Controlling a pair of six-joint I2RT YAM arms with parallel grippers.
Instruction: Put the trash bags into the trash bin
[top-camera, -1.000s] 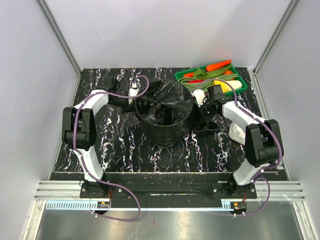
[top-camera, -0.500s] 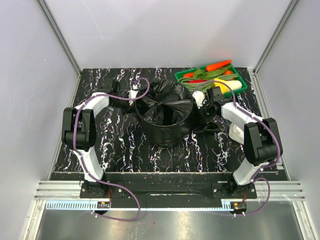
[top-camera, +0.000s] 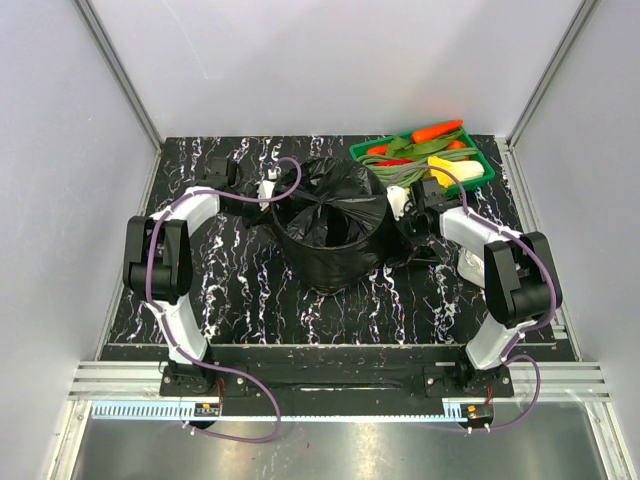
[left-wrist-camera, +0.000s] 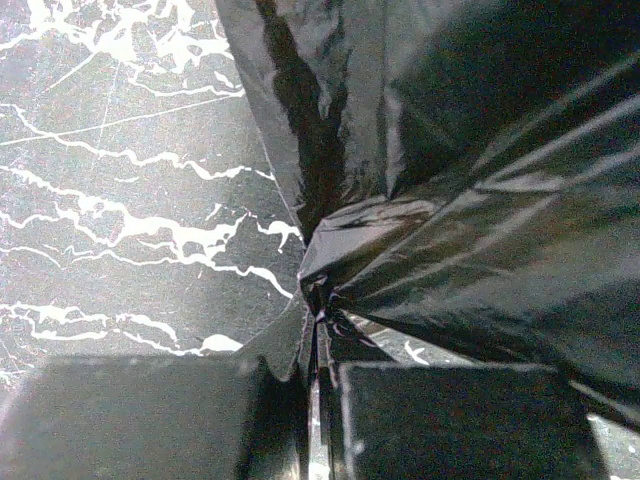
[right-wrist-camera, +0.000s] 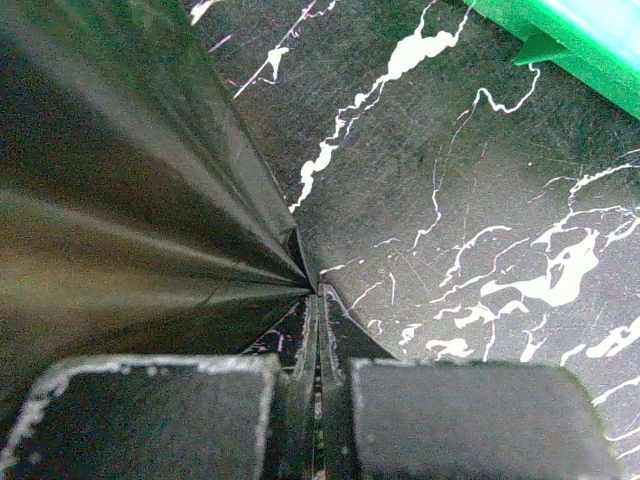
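Observation:
A glossy black trash bag (top-camera: 330, 225) is draped over a round upright shape at the table's middle. The trash bin is hidden under the film, and no teal shows. My left gripper (top-camera: 268, 192) is at the bag's left rim, shut on a bunched pinch of film. In the left wrist view the gripper (left-wrist-camera: 318, 345) holds the bag (left-wrist-camera: 480, 200), which fans out taut from the jaws. My right gripper (top-camera: 400, 205) is shut on the right rim. In the right wrist view the pleats of the bag (right-wrist-camera: 120, 200) converge into the gripper (right-wrist-camera: 318, 300).
A green tray (top-camera: 482, 172) of vegetables stands at the back right, close behind the right gripper; its corner (right-wrist-camera: 560, 40) shows in the right wrist view. A white wad (top-camera: 470, 262) lies beside the right forearm. Grey walls enclose the black marbled table (top-camera: 240, 290).
Both grippers keep their hold. The right gripper has lowered slightly, and the film across the top now lies tighter, with more of the opening covered.

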